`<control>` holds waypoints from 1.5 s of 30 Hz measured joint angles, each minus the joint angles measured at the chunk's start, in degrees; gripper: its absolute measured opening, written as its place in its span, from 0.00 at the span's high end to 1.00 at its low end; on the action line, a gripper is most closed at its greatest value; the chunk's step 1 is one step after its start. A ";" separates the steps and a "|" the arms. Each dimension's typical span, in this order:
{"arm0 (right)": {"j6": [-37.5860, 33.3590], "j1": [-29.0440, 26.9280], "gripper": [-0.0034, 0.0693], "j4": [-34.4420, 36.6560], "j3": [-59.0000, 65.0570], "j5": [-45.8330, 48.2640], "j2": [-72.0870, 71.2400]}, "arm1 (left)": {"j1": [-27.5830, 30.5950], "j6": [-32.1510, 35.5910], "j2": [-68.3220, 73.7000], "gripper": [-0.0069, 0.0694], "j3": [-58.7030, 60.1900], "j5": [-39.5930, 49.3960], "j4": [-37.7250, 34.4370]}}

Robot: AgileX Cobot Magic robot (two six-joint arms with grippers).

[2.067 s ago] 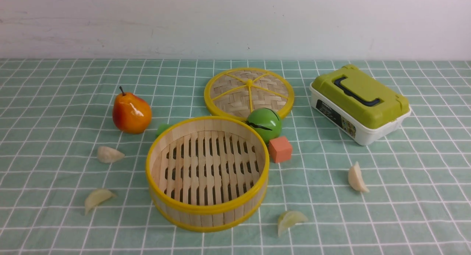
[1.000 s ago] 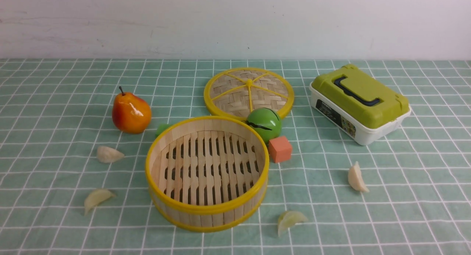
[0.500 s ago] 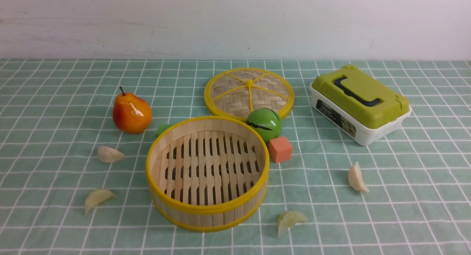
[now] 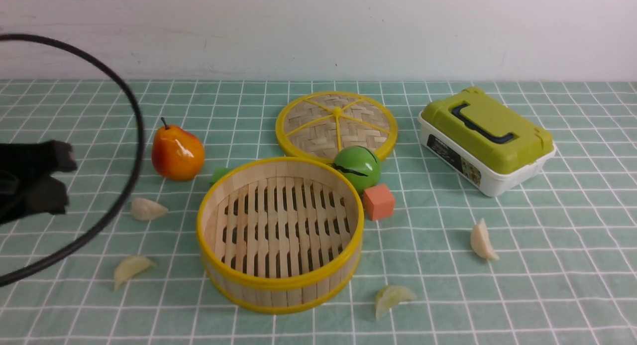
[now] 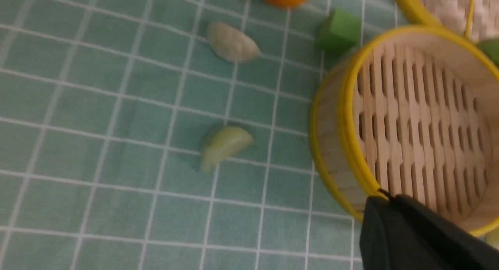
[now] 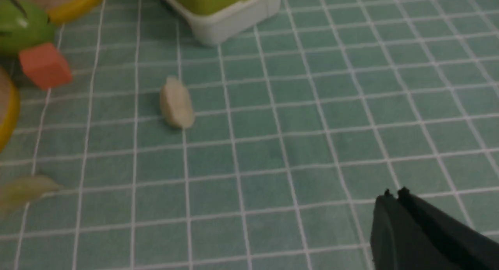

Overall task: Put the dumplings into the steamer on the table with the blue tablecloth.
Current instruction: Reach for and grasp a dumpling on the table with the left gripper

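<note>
The round bamboo steamer (image 4: 281,284) stands empty on the teal grid tablecloth (image 4: 547,235). Several dumplings lie around it: two to its left (image 4: 147,209) (image 4: 130,268), one in front right (image 4: 393,296), one further right (image 4: 482,240). My left arm (image 4: 30,180) has come in at the left edge, beside the left dumplings. My left gripper (image 5: 384,198) is shut and empty, well left of the steamer, with two dumplings (image 5: 232,47) (image 5: 224,145) apart from it. My right gripper (image 6: 393,194) is shut and empty above bare cloth, away from a dumpling (image 6: 176,102).
A pear (image 4: 177,153) stands behind the left dumplings. A woven lid (image 4: 337,126), a green ball (image 4: 357,168), an orange cube (image 4: 379,201) and a small green block (image 4: 220,174) sit behind the steamer. A green-lidded box (image 4: 485,141) stands back right.
My left arm and its black cable have come into the front view from the left edge. The objects on the cloth have not moved.
</note>
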 joint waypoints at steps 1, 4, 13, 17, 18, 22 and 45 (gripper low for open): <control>-3.11 0.80 0.96 2.22 0.00 1.30 1.41 | 0.00 1.46 1.52 0.93 -0.27 0.24 -1.51; -15.58 3.94 0.96 12.68 0.00 3.13 5.94 | 0.00 6.14 8.81 0.93 -1.41 1.25 -4.72; -36.21 8.53 0.96 30.00 -0.20 0.09 16.27 | 0.00 -0.40 24.29 0.77 -9.04 -2.86 -0.39; -37.00 8.53 0.95 33.19 -0.25 -0.52 18.10 | 0.00 -9.41 29.55 0.64 -12.17 -7.01 4.53; -37.13 8.53 0.95 33.73 -0.25 -0.52 18.26 | 0.00 -11.35 31.19 0.59 -13.26 -7.47 5.80; -37.29 8.53 0.95 34.65 -0.31 -0.92 18.28 | 0.00 -16.75 37.48 0.40 -18.86 -7.31 9.00; -37.35 8.58 0.93 35.25 -0.31 -2.78 18.28 | -1.60 -22.82 59.59 0.61 -39.80 1.94 15.89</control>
